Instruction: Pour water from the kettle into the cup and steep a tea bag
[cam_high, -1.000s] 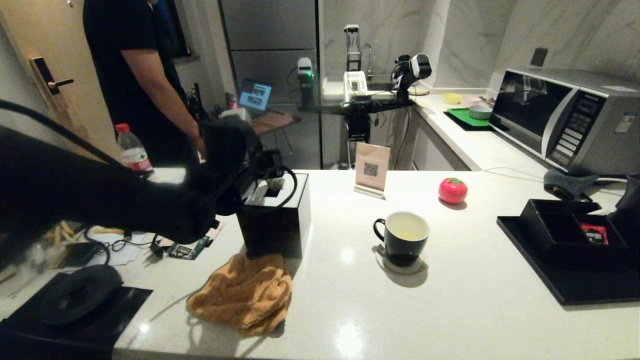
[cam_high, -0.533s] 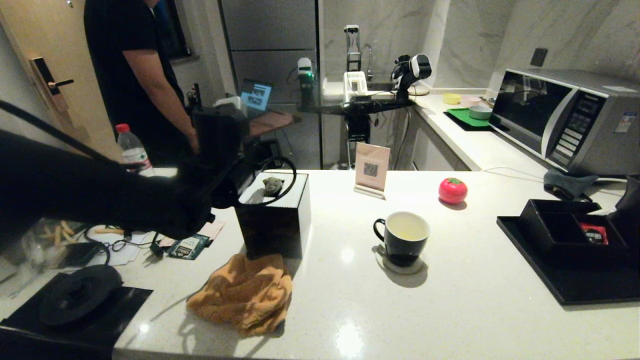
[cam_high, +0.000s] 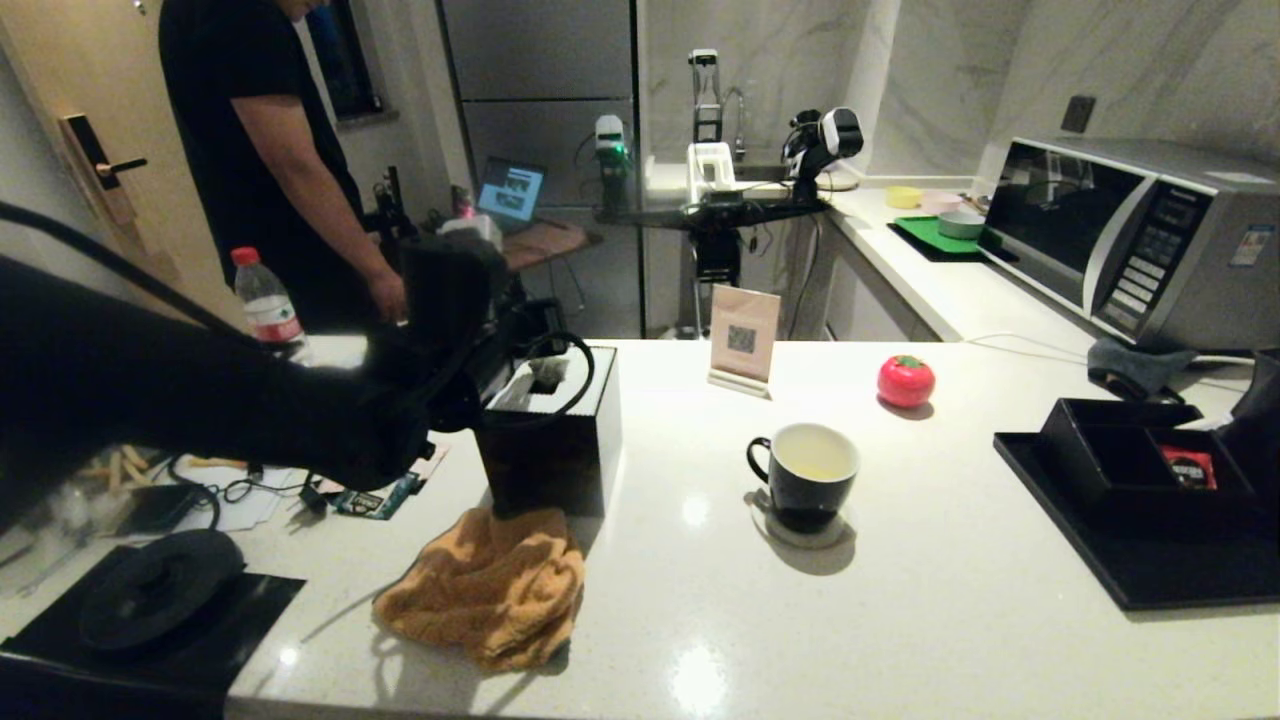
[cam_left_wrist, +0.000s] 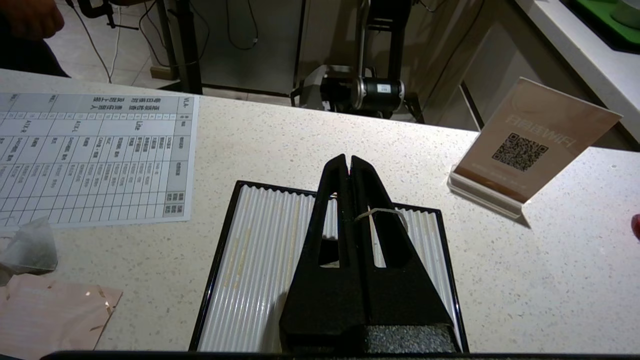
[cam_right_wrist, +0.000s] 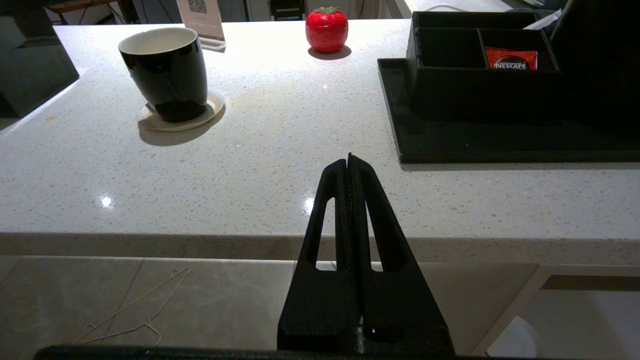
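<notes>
My left gripper (cam_left_wrist: 348, 159) hovers over the black tissue box (cam_high: 550, 445), shut on the thin string (cam_left_wrist: 385, 211) of the tea bag. The pale pouch (cam_high: 547, 373) dangles just under the fingers, mostly hidden by them. To the right, the black cup (cam_high: 805, 470) with its white inside stands on a coaster, holding a little pale yellow water (cam_high: 815, 468). It shows again in the right wrist view (cam_right_wrist: 167, 72). The kettle (cam_right_wrist: 595, 55) is a large black body beside the black tray, cut off by the edge. My right gripper (cam_right_wrist: 348, 159) is shut and empty, parked higher than the counter's front edge.
An orange cloth (cam_high: 490, 590) lies before the tissue box. A round black base (cam_high: 160, 590) sits at front left. A QR sign (cam_high: 742, 340), a red tomato-shaped thing (cam_high: 905, 380) and a black tray (cam_high: 1130, 560) with a red sachet (cam_high: 1188, 467) are nearby. A person (cam_high: 270, 150) stands behind.
My left gripper bobbed up slightly over the tissue box and came back, the tea bag swinging beneath it. The person behind the counter shifted a hand. The cup has not moved.
</notes>
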